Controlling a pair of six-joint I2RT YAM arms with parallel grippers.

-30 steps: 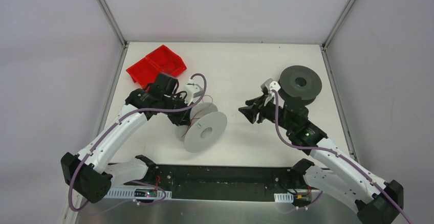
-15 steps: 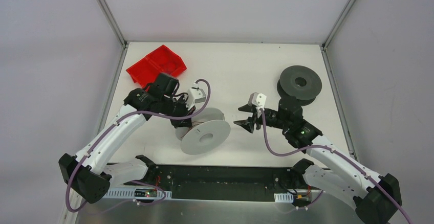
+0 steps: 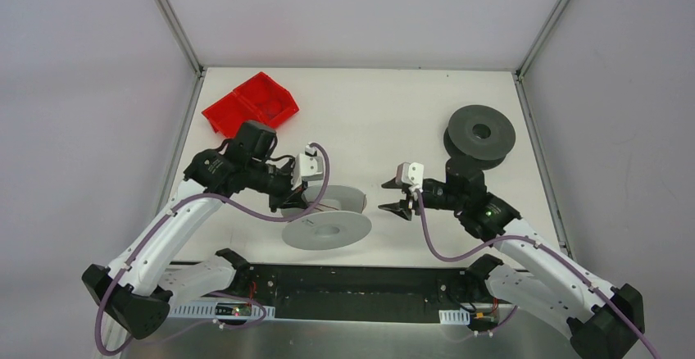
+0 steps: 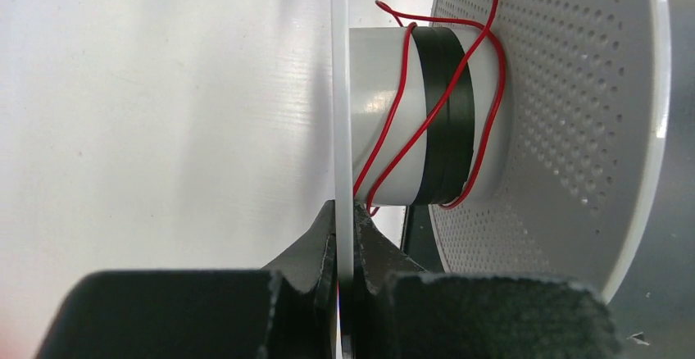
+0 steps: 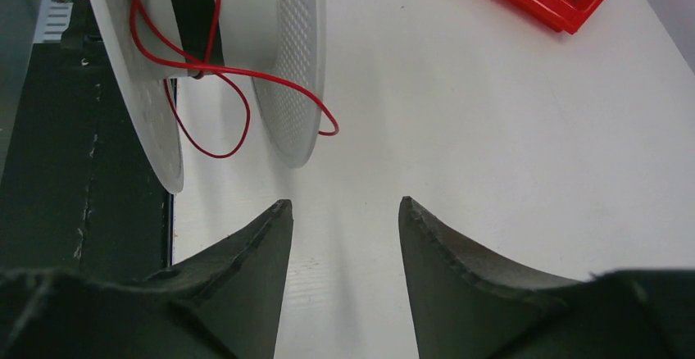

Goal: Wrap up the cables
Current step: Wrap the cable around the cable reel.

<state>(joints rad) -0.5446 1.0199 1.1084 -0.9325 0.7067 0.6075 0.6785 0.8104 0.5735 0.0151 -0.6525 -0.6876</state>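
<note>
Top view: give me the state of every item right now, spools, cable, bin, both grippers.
white spool: tilted, one flange rim clamped by the left gripper.
red cable: wound loosely on the white spool, slack loops hanging out.
left gripper: shut on the white spool.
right gripper: open, empty, facing the white spool.
dark grey spool: lying on one flange, untouched.
red bin: upright, open-topped, contents unclear.

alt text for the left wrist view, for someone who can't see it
The left hand is clamped on the thin rim of a white spool seen edge-on. Thin red wire loops loosely round its core, crossing a black band.
</note>
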